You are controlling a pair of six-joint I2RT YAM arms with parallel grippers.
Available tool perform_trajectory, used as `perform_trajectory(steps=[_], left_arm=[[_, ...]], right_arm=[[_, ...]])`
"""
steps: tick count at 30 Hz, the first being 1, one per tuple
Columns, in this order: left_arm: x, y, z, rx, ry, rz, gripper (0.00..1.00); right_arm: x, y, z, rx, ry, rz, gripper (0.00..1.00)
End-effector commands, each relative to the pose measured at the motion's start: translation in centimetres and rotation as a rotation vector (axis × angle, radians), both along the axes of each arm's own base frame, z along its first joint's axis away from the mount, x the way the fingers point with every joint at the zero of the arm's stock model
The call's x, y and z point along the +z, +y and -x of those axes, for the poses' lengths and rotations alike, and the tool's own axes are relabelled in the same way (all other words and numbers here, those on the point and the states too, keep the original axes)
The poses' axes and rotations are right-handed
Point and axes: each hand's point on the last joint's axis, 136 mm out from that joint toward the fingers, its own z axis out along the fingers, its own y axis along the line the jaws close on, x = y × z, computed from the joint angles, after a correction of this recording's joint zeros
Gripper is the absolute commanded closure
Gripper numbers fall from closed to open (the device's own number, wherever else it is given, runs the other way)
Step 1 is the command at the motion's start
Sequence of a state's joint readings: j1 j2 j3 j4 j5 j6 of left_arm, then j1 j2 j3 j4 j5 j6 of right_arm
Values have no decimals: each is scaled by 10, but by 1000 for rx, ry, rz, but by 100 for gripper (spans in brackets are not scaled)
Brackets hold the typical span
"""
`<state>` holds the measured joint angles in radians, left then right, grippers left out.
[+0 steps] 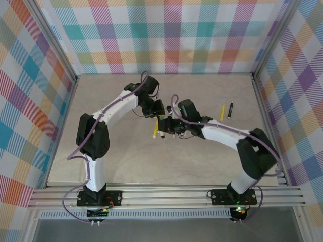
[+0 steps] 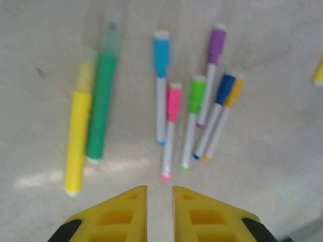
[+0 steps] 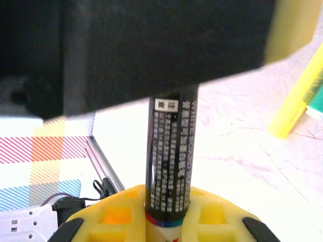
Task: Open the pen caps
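- Top view: one yellow pen (image 1: pixel 222 112) and one black pen (image 1: pixel 230 110) lie side by side on the tabletop (image 1: pixel 126 161), close to the right arm.
- Left wrist view: the left gripper (image 2: pixel 160 194) is nearly clenched and grasps something out of view. Below lie one yellow highlighter (image 2: pixel 77 136), one green highlighter (image 2: pixel 102 101) and six slim white pens (image 2: pixel 189 138), pen caps (image 2: pixel 173 101) on. Two of them touch, so a grab may drag both.
- Right wrist view: the right gripper (image 3: pixel 166 214) grasps one black marker (image 3: pixel 169 151), upper end hidden. An off-axis pull could wrench it loose.
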<state>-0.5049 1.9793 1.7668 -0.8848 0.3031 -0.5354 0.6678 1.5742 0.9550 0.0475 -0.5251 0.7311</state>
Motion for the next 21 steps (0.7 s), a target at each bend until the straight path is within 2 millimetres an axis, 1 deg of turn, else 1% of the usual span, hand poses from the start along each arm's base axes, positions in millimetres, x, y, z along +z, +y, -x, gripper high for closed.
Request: perform_trajectory(steps=[1, 4, 6, 7, 9, 11, 15, 19, 21], left_arm=[[-16, 86, -80, 198, -160, -230, 100], [-19, 85, -88, 205, -154, -231, 100], [-20, 85, -90, 205, -153, -230, 100], [-20, 86, -90, 202, -152, -242, 100], [-20, 95, -88, 187, -150, -296, 100], [-23, 110, -85, 184, -138, -357, 100], [-33, 146, -78, 204, -105, -435, 100], [-46, 178, -73, 220, -66, -520, 100], [-53, 191, -73, 224, -45, -554, 100]], right_arm=[[-9, -30, 91, 178, 137, 70, 100], [-14, -44, 104, 158, 155, 82, 100], [-17, -50, 104, 139, 144, 100, 100], [-18, -54, 98, 115, 130, 120, 100], [-22, -68, 78, 46, 113, 169, 100], [-28, -89, 51, -51, 96, 253, 100], [-38, -137, -10, -251, 66, 406, 100], [-46, -176, -60, -353, 10, 622, 100], [-50, -192, -81, -388, -5, 697, 100]])
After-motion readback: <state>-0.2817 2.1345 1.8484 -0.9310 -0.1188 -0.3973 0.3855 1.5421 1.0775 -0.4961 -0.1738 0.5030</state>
